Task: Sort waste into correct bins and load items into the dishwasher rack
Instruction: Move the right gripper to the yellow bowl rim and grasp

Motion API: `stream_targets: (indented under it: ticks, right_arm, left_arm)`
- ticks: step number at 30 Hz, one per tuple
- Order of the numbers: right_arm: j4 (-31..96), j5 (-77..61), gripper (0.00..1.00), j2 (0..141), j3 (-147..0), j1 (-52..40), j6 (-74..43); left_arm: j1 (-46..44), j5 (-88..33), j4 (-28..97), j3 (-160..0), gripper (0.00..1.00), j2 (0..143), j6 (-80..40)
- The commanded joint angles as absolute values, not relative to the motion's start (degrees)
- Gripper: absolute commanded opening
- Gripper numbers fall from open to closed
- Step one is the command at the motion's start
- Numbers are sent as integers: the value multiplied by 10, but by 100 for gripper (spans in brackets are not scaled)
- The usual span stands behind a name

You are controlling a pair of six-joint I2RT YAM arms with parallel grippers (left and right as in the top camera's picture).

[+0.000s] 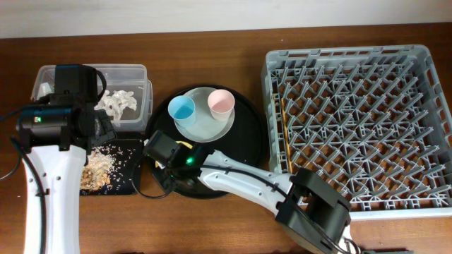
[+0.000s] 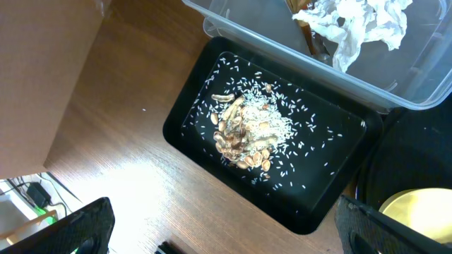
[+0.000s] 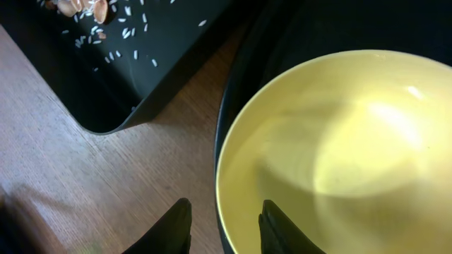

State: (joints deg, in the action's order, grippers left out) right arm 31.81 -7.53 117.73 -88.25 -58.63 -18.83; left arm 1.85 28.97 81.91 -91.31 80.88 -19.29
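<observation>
A yellow bowl (image 3: 339, 155) sits on the left edge of the large round black tray (image 1: 247, 144). My right gripper (image 3: 226, 202) is open and straddles its rim, one finger outside and one inside, with small gaps on both sides. A blue cup (image 1: 181, 108) and a pink cup (image 1: 220, 103) stand on the pale plate (image 1: 212, 128). The shallow black tray (image 2: 185, 121) holds food scraps (image 2: 247, 130). White tissue (image 2: 364, 25) lies in the clear tub (image 1: 134, 69). My left gripper (image 2: 236, 236) hangs wide open and empty over the wood beside the black tray.
The grey dishwasher rack (image 1: 353, 127) fills the right side of the table. Thin wooden chopsticks (image 1: 284, 134) lie along its left inner edge. My right arm (image 1: 247, 182) stretches across the table's front toward the round tray. The tub and the black tray sit close together.
</observation>
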Motion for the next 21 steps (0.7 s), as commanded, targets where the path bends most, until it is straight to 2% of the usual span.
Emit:
stream_targets:
  ticks: [1,6,16,18,21]
  right_arm:
    - [317,-68,33,1196,-887,-592,-182]
    - [317,-68,32,1215,-887,-592,-182]
    - [343,-70,10,1214,-888,-592,-182]
    - [343,-118,5,1207,-888,-592,-182]
    - [345,-158,4,1176,-889,-590,-183]
  left_arm:
    - [20,296,820,-919,99,802,-190]
    - [20,296,820,-919,99,802,-190]
    - [20,296,820,-919,99,802,-190]
    - [20,296,820,-919,99,802,-190]
    - [20,296,820,-919,99,802,-190]
